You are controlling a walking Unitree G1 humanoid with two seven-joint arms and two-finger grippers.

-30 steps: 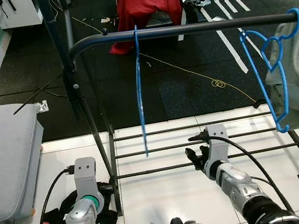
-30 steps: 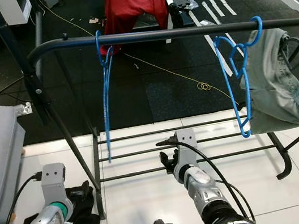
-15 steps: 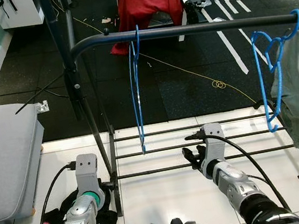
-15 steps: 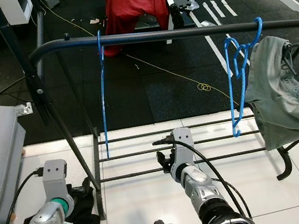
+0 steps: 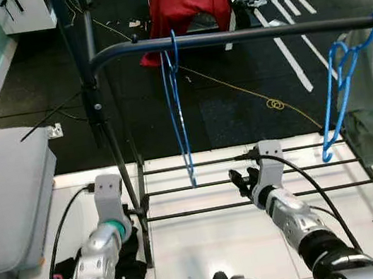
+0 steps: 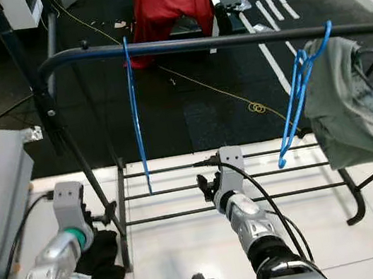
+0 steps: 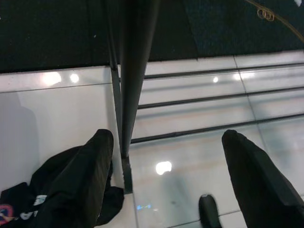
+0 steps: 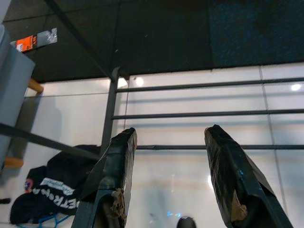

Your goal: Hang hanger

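Hanger (image 5: 178,105), edge-on, on rail (image 5: 240,34)

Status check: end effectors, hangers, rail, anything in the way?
Left end effector and right end effector open, empty, low by the rack's bottom bars. Two blue hangers on the rail: one left, one right beside grey garment. Nothing blocking.

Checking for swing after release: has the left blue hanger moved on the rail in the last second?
Yes. The left blue hanger keeps its hook spot on the rail, but its lower end has swung toward the robot's right along the bottom rack bars and turned slightly.
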